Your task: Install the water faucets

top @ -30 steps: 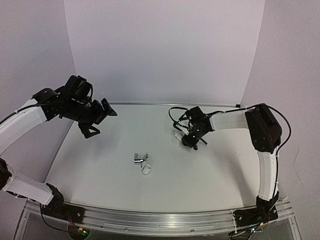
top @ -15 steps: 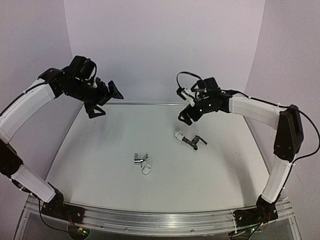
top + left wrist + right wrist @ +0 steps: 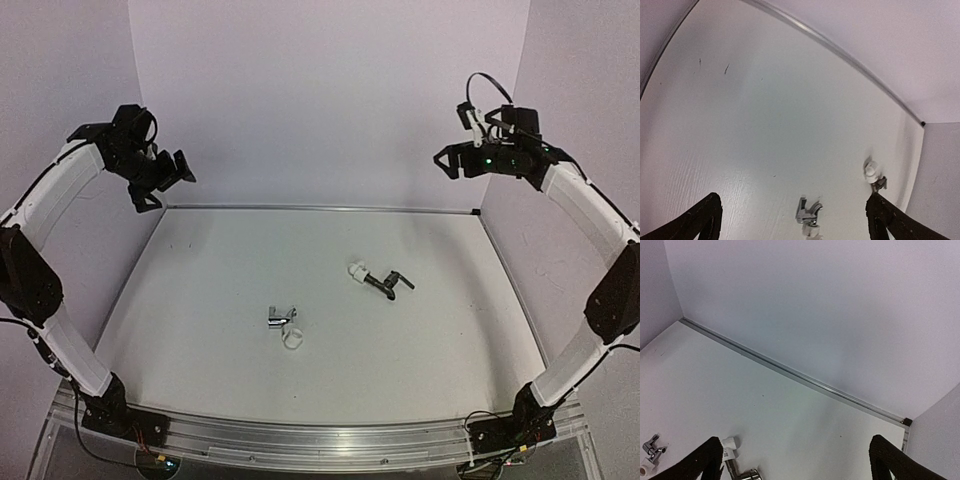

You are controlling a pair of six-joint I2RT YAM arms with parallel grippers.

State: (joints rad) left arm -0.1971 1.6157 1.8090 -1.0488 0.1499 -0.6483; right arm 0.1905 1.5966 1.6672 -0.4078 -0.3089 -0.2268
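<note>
The matte black faucet (image 3: 390,285) lies on the white table (image 3: 200,300) right of centre, with a white elbow fitting (image 3: 357,270) at its left end. The chrome faucet (image 3: 279,317) lies near the middle, and a small white ring (image 3: 293,340) touches its near side. My left gripper (image 3: 165,187) hangs high at the back left, open and empty. My right gripper (image 3: 450,160) is high at the back right, also open and empty. In the left wrist view the chrome faucet (image 3: 808,212) shows between the fingers (image 3: 705,220). The right wrist view catches the elbow fitting (image 3: 730,445) beside the left finger (image 3: 705,460).
A metal strip (image 3: 320,209) runs where the table meets the back wall. White walls close in the left, back and right sides. An aluminium rail (image 3: 320,440) with both arm bases lines the near edge.
My right gripper opened and let go of the black faucet, then rose to the back right. The left arm lifted and swung back to the left. The faucets stayed put.
</note>
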